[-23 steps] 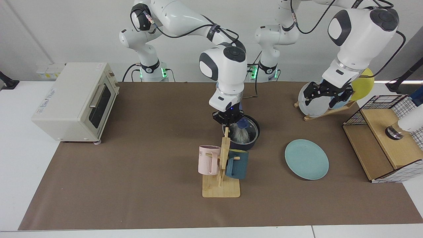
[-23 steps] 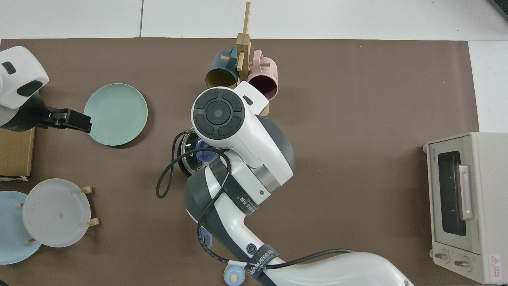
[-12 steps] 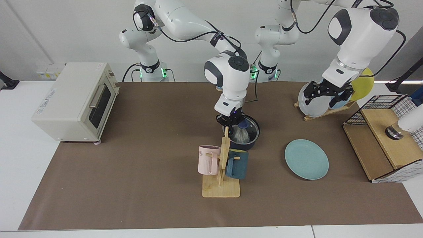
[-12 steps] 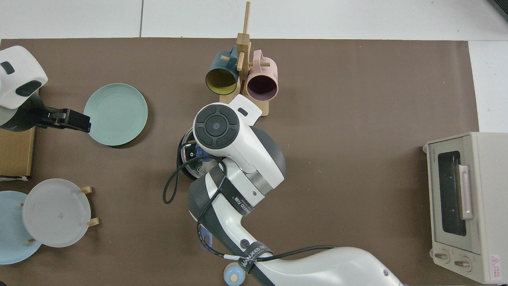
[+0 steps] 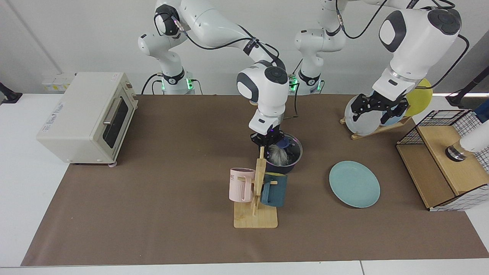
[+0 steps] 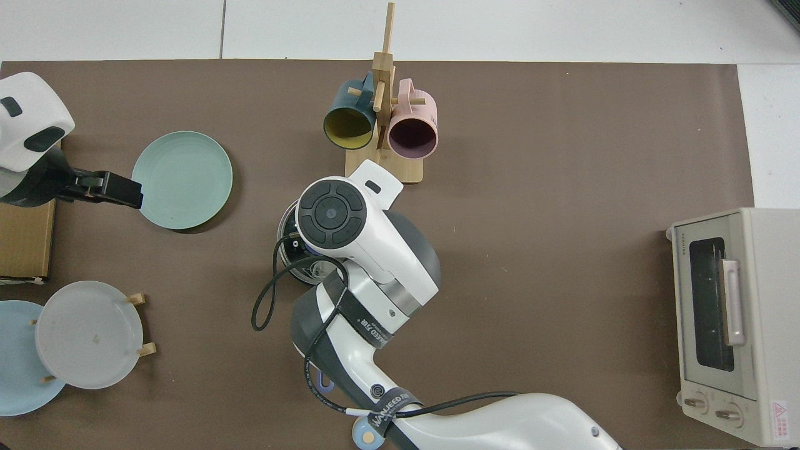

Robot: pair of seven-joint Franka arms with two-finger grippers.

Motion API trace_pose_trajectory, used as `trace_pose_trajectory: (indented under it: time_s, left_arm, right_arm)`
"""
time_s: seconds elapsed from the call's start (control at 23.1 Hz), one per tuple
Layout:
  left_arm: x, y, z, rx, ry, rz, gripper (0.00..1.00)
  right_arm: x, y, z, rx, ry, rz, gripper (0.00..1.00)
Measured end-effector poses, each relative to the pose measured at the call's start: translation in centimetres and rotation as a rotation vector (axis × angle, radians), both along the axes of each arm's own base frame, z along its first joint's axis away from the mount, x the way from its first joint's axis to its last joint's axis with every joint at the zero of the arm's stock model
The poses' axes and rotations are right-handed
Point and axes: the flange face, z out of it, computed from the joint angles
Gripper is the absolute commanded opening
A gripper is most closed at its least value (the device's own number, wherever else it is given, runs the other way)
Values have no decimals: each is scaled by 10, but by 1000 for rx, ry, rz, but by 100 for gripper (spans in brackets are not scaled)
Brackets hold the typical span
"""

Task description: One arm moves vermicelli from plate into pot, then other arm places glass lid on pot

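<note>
We are taking the dark navy saucepan with the black inside [image 5: 283,157] as our landmark; it is sitting near the middle of the brown table mat [image 5: 160,198].

Largest first: the cream toaster oven [image 5: 87,117] is standing well away from the pot, at the mat's edge on the facing view's left. The wooden box with the wire-grid sides [image 5: 447,160] is sitting on the other side of the pot, at the mat's edge on the facing view's right.

The right arm is reaching from its base down onto the pot, and the right gripper [image 5: 269,140] is sitting beside the blue centre knob of the round clear glass lid [image 5: 287,146], which is lying over the pot's mouth. We cannot tell whether its fingers are closed or parted. In the top view the arm's wrist is covering most of the pot [image 6: 294,250].

The left arm is waiting well away from the pot, its left gripper [image 5: 377,108] hanging with fingers spread in front of the wooden plate rack [image 5: 376,129].

The round flat teal-green plate [image 5: 354,184] is lying bare on the mat, to the pot's side nearer the wire box.

The wooden mug tree [image 5: 256,198] is standing just in front of the pot, carrying a pink mug [image 5: 240,185] and a dark teal mug [image 5: 273,190].

The white clump of thin vermicelli strands [image 5: 279,156] is lying inside the pot, showing under the glass.
</note>
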Motion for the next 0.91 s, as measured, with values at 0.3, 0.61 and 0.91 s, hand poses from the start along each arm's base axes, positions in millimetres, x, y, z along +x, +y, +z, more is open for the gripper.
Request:
trace_pose_trajectory:
  time_s: [0.3, 0.61, 0.91]
  left_arm:
    - [0, 0, 0, 0, 0, 0, 100]
    - [0, 0, 0, 0, 0, 0, 100]
    - [0, 0, 0, 0, 0, 0, 100]
  right_arm:
    - [2, -2, 14, 9, -15, -4, 0]
    - [18, -17, 62, 41, -49, -62, 0]
    - [24, -6, 69, 88, -62, -120, 0]
